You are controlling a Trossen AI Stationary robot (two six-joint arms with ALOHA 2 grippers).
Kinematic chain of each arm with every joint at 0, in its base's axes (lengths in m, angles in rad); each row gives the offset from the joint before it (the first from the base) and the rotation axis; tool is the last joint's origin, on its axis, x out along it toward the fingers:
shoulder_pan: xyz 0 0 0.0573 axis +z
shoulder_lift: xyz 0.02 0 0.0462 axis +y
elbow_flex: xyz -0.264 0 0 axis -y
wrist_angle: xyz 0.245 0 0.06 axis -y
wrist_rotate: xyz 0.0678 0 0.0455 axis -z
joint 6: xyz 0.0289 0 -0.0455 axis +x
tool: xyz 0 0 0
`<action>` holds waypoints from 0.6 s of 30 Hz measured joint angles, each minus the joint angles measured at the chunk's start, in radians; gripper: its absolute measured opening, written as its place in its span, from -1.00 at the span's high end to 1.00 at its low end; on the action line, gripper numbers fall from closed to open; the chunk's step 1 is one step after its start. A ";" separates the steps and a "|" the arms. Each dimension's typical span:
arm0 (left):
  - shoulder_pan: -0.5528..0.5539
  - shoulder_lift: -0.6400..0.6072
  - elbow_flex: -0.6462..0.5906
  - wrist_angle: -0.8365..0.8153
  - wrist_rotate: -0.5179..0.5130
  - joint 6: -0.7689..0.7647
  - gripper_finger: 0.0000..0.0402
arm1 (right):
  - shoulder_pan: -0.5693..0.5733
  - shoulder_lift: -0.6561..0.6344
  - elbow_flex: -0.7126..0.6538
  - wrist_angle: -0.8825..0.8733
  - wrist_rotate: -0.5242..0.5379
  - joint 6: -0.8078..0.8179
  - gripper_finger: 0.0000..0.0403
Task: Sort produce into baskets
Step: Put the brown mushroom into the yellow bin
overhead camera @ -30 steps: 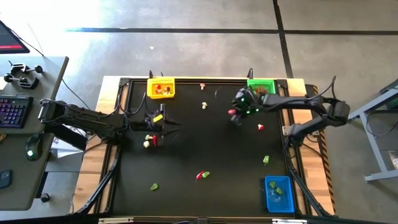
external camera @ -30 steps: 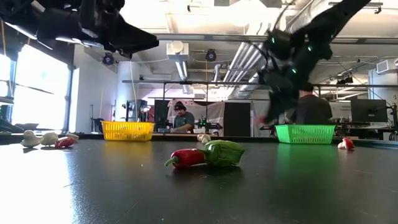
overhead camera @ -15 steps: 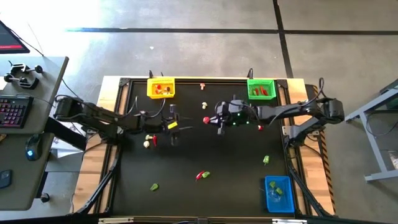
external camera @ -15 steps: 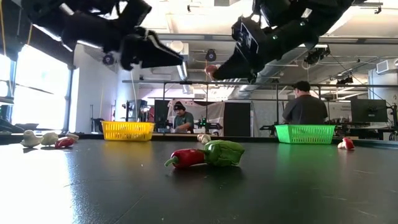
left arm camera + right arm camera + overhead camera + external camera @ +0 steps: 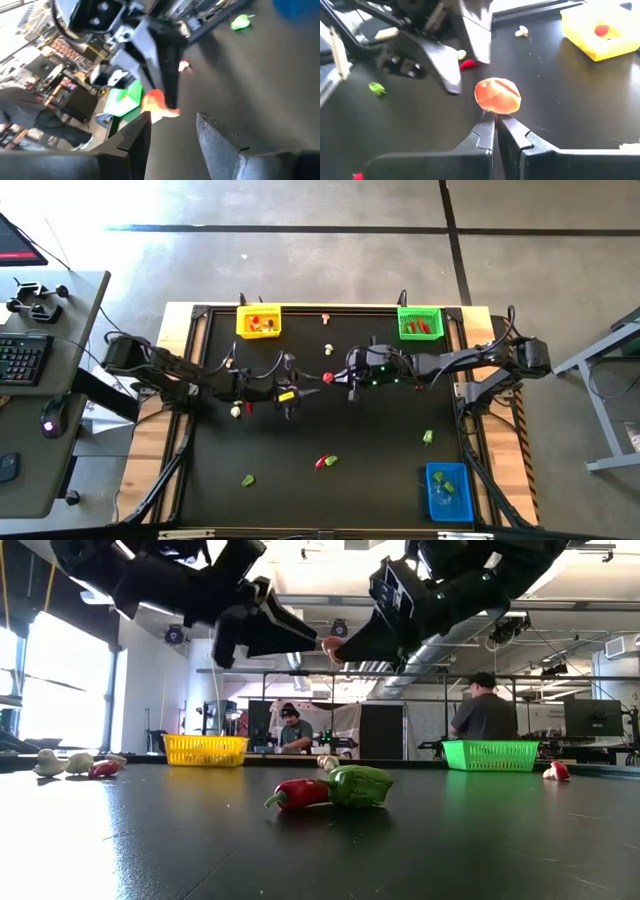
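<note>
My right gripper [image 5: 495, 125] hangs over the table's middle [image 5: 336, 377], shut on a round red-orange piece of produce [image 5: 497, 96]. My left gripper [image 5: 172, 127] faces it from the table's left side [image 5: 308, 387], open, with its fingertips close to the piece; I see no touch. The yellow basket [image 5: 258, 321] and green basket [image 5: 419, 323] stand at the far edge, and the blue basket [image 5: 447, 490] is near right. Loose produce lies on the table, such as a red and green pair [image 5: 330, 788]. My right gripper pinches the red-orange piece by its underside [image 5: 495, 111], between the free ends of its two fingers. The fingers come nearly level from the table's right side. The piece sticks out past the fingertips and is lifted well clear of the table [image 5: 330, 643].
White and red pieces [image 5: 240, 407] lie under my left arm. Green pieces lie near left [image 5: 247, 479] and right of centre [image 5: 427, 437], and a red one [image 5: 419, 385] under my right arm. Beyond the far edge, people [image 5: 484, 718] stand in the room.
My right gripper has carried the red-orange piece from near the green basket toward the table's left, up to the middle, tipping closer to level. My left gripper has gone toward the right to meet it, has rolled, and its fingers stand wider apart.
</note>
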 joint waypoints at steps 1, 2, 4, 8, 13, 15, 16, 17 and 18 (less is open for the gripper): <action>0.001 0.003 0.003 0.000 -0.009 0.000 0.29 | 0.000 0.000 0.000 0.011 -0.009 0.008 1.00; 0.001 0.003 0.005 -0.003 -0.012 0.000 0.30 | 0.000 0.000 0.000 0.019 -0.021 0.012 1.00; 0.002 0.003 0.009 0.001 -0.012 0.000 0.32 | 0.004 0.000 0.000 0.020 -0.033 0.020 1.00; -0.005 0.003 0.009 0.009 -0.011 -0.016 0.32 | 0.018 0.001 0.000 0.027 -0.036 0.037 1.00; -0.013 0.005 0.009 0.007 -0.008 -0.030 0.33 | 0.039 0.033 0.000 0.068 -0.036 0.053 1.00; -0.020 0.005 0.009 0.007 -0.005 -0.023 0.33 | 0.045 0.052 0.000 0.089 -0.036 0.068 1.00; -0.023 0.005 0.009 0.007 0.003 -0.022 0.33 | 0.049 0.062 0.000 0.104 -0.036 0.073 1.00; -0.027 0.005 0.009 0.006 0.013 -0.023 0.33 | 0.052 0.070 0.000 0.119 -0.036 0.074 1.00; -0.030 0.005 0.009 0.005 0.017 -0.022 0.33 | 0.055 0.076 0.000 0.134 -0.036 0.074 1.00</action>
